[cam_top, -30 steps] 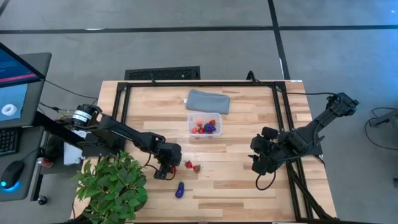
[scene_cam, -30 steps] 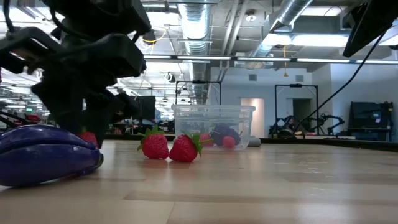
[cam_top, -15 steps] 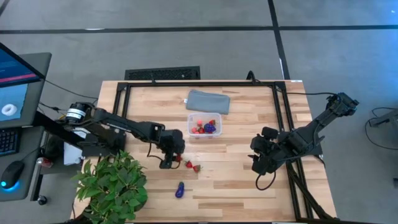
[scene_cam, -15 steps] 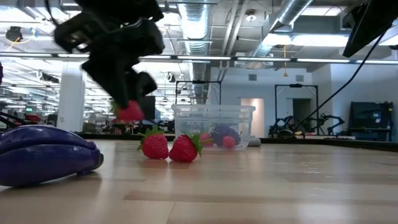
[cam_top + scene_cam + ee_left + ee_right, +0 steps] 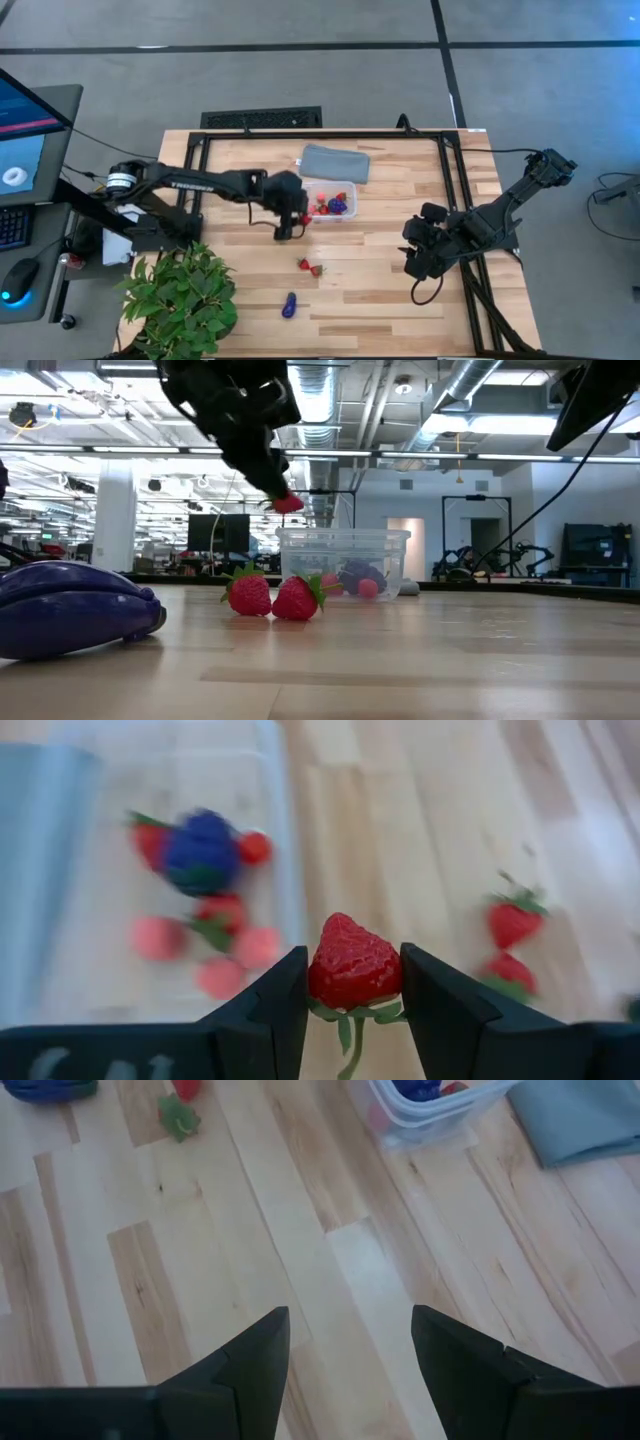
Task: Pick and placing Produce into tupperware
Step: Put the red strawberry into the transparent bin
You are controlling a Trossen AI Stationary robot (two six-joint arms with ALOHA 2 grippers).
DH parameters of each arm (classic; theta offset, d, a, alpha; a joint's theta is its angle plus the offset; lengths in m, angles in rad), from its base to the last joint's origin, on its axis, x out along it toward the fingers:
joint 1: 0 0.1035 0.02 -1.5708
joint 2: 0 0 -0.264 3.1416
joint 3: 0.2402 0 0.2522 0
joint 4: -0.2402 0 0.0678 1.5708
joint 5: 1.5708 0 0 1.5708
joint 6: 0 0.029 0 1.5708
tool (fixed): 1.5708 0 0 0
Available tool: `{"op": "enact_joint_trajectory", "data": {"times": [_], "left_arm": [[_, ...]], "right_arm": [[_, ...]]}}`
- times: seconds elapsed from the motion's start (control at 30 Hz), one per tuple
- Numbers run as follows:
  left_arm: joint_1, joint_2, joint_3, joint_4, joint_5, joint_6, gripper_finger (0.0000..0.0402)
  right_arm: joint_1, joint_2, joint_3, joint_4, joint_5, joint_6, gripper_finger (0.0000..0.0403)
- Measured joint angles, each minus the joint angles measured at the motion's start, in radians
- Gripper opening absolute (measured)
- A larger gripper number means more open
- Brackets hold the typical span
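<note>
My left gripper point(image 5: 297, 217) is shut on a red strawberry point(image 5: 352, 965) in the air, just left of the clear tupperware point(image 5: 329, 202); it also shows in the low view point(image 5: 285, 502). The tupperware holds strawberries, pinkish bits and a purple piece point(image 5: 203, 860). Two strawberries point(image 5: 309, 267) lie on the table nearer the front edge, and a dark purple piece point(image 5: 289, 304) lies nearer still. My right gripper point(image 5: 415, 262) is open and empty at the right. My left gripper pinches the strawberry's two sides point(image 5: 318, 982) between its two fingers, near their free ends. The fingers slant down toward the table. The strawberry is lifted clear, its red tip pointing away from the gripper and its green top point(image 5: 350, 1020) toward the wrist.
A flat grey-blue pad point(image 5: 335, 163) lies behind the tupperware. A large leafy green plant point(image 5: 180, 298) stands at the table's front left. A black frame point(image 5: 455, 180) runs around the table's edges. Bare wood lies between the tupperware and my right gripper.
My left gripper has risen from the table's front left with the strawberry and gone toward the far edge and right, up to the tupperware's left side. The strawberry is now lifted well clear of the table.
</note>
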Motion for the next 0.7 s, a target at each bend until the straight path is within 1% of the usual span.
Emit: {"op": "enact_joint_trajectory", "data": {"times": [0.17,0.33,0.4,0.7], "left_arm": [[0.075,0.0,0.03,0.028,-0.015,0.04,0.0131],[0.127,0.022,0.032,0.082,-0.018,0.051,0.0131],[0.135,0.051,0.036,0.145,-0.013,0.049,0.0131],[0.158,0.16,0.032,0.217,0.009,0.02,0.0131]], "right_arm": [[0.0,0.0,0.0,0.0,0.016,0.0,0.0235],[-0.006,0.0,0.0,0.001,0.048,0.0,0.0235],[-0.014,0.0,0.0,0.003,0.052,-0.001,0.0235],[-0.035,0.0,0.0,0.005,0.053,-0.009,0.0235]]}}
